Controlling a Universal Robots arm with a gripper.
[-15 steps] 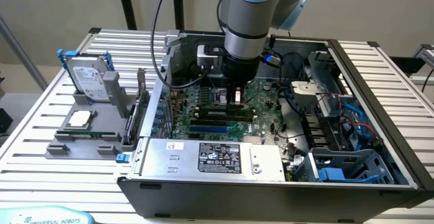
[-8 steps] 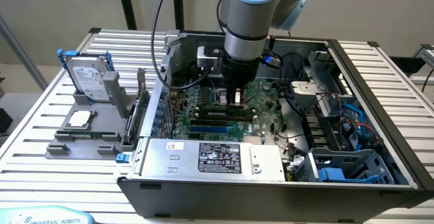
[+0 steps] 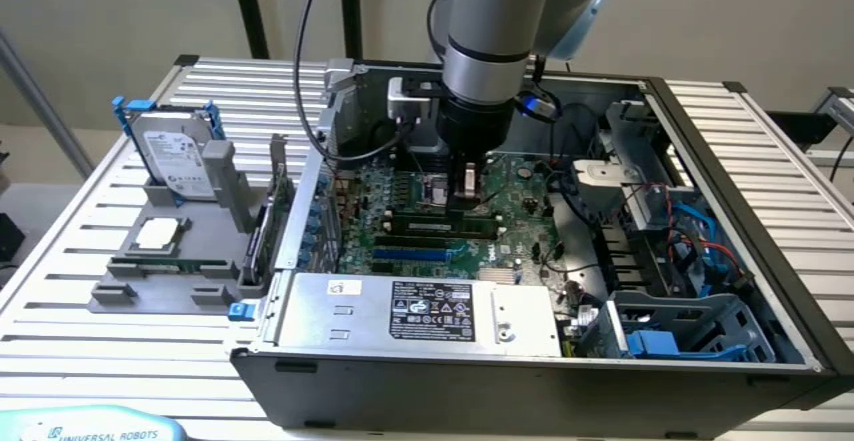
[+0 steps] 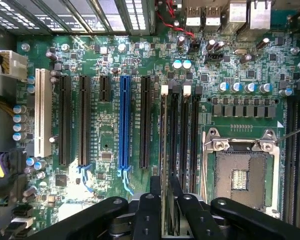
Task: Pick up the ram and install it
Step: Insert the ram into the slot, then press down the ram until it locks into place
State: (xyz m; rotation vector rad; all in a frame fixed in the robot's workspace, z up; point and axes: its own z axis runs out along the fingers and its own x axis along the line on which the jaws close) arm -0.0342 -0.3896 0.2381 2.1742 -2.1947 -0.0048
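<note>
Nearest the wrist camera, we see the gripper (image 4: 166, 210) with its dark fingers (image 4: 149, 215) parted around the ram (image 4: 165, 150), the thin stick edge-on between them and running straight away from the pincer along the memory slots (image 4: 182, 135). The ram's long axis lines up with those slots, and it appears to sit over, perhaps partly in, the slot with the white latch (image 4: 164, 90) at its far end; we cannot tell whether it is fully seated. Just beside it lies the open processor socket (image 4: 240, 177), and on the other side the blue expansion slot (image 4: 124, 120). In the exterior view, we see the arm (image 3: 491, 31) standing upright over the open computer case (image 3: 747, 221), its gripper (image 3: 465, 193) low on the motherboard (image 3: 400, 211). Farther off, toward the exterior view's left, a grey fixture (image 3: 160, 286) on the table carries a hard drive (image 3: 174, 151) and a silver processor chip (image 3: 160, 231).
</note>
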